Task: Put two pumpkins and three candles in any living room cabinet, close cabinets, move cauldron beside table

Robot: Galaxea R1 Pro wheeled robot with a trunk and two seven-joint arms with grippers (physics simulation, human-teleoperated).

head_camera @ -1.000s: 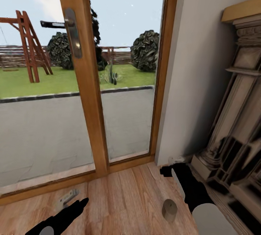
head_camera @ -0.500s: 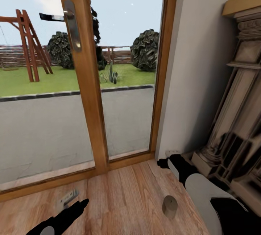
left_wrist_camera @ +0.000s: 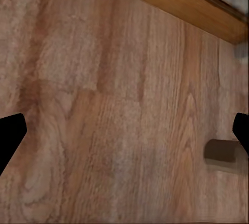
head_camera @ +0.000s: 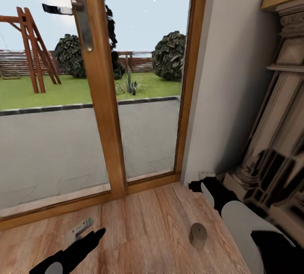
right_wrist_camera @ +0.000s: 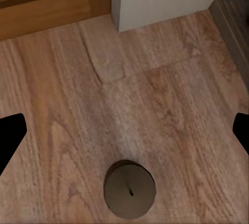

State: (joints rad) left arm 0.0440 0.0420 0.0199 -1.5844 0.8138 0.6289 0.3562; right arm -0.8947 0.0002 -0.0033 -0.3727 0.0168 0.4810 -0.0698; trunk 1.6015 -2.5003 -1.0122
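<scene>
One candle stands upright on the wooden floor, a short stubby beige-brown cylinder, at about five o'clock in the head view. From above in the right wrist view the candle shows a round flat top with a tiny dark wick at its centre.

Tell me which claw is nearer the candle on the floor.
Right. The right claw hangs over the wooden floor just beyond the candle, fingers spread; the left claw is farther off to its left.
</scene>
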